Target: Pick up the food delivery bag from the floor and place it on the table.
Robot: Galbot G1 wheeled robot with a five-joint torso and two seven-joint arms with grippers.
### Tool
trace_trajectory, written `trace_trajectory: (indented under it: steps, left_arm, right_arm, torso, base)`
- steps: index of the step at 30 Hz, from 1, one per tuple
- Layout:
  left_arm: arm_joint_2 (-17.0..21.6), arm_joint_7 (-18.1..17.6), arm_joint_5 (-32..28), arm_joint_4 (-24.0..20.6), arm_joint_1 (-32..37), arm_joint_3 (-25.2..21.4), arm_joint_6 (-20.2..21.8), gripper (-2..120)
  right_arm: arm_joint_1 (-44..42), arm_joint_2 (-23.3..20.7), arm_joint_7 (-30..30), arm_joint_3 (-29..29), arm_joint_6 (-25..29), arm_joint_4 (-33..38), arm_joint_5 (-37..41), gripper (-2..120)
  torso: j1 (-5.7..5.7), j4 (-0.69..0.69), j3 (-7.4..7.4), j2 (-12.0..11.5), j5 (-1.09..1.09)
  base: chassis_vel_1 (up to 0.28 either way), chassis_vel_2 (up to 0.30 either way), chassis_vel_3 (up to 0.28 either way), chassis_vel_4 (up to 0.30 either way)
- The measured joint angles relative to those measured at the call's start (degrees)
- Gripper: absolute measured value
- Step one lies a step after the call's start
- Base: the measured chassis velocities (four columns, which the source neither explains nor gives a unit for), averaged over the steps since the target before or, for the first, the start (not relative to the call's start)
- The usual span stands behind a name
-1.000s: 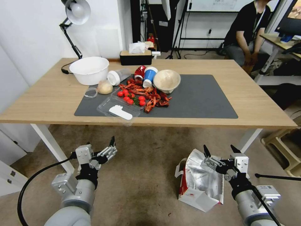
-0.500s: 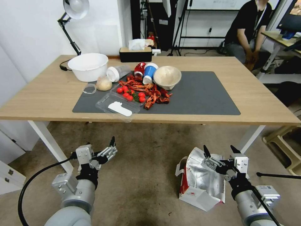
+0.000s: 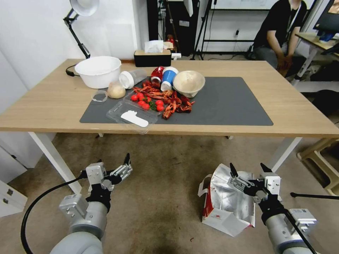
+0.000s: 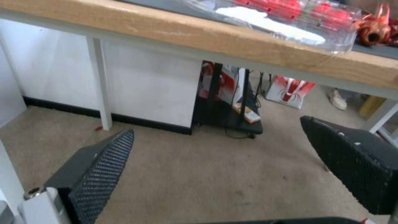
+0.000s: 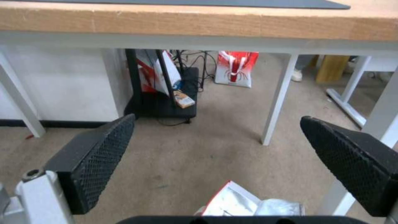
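Two hands hang low over the floor point(image 3: 166, 197) in front of the bench point(image 3: 46, 106), and both stand released with their fingers spread wide. The right hand point(image 3: 249, 173) is just above the open mouth of the food delivery bag point(image 3: 226, 204), which sits on the carpet at the near right, below the bench's near edge and well apart from its top. The bag leans open, showing its crumpled silver lining, a red side panel on its left and a white handle drooping at that side. In the right wrist view the bag's point(image 5: 248, 203) red-edged rim and foil show between the spread fingers point(image 5: 99, 161), with the bench's white legs and wooden edge beyond.

The left hand point(image 3: 122, 169) is at the near left, over bare carpet, well apart from the bag; in its wrist view the fingers point(image 4: 99, 168) frame carpet and a black cart under the bench edge.

On the bench lies a dark grey mat point(image 3: 226, 102). Across its left half are a white bowl point(image 3: 98, 71), a beige bowl point(image 3: 189, 83), a blue cup point(image 3: 168, 78) on its side, red crayfish shells point(image 3: 169, 102), cherry tomatoes point(image 3: 143, 102) and a clear plastic tray point(image 3: 129, 116). A black tissue box point(image 3: 152, 58) stands at the far edge, and a desk lamp point(image 3: 79, 14) rises at the far left.
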Motion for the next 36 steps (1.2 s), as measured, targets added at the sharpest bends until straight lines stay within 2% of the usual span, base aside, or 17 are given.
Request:
trace_trajectory:
  steps: [8, 23, 36]
  left_arm:
    - [0.0, 0.0, 0.1, 0.2, 0.0, 0.0, -0.1, 100]
    - [0.0, 0.0, 0.7, 0.4, 0.1, -0.3, -0.3, 100]
    - [-0.2, 0.2, 1.4, 0.3, 0.1, -0.3, -0.3, 100]
  right_arm:
    - [0.0, 0.0, 0.0, 0.0, 0.0, -0.1, 0.0, 100]
    - [0.2, 0.0, -0.1, 0.0, 0.0, -0.5, 0.2, 100]
    - [0.1, 0.0, -0.1, 0.0, 0.0, -0.4, 0.1, 100]
  torso:
    - [-0.63, 0.00, -1.03, -1.6, 0.00]
    - [-2.82, 0.00, -4.40, -7.2, 0.00]
    - [-3.98, 0.00, -6.30, -10.3, 0.00]
  base:
    - [0.000, 0.000, 0.000, 0.000]
    - [0.000, 0.000, 0.000, 0.000]
    - [0.000, 0.000, 0.000, 0.000]
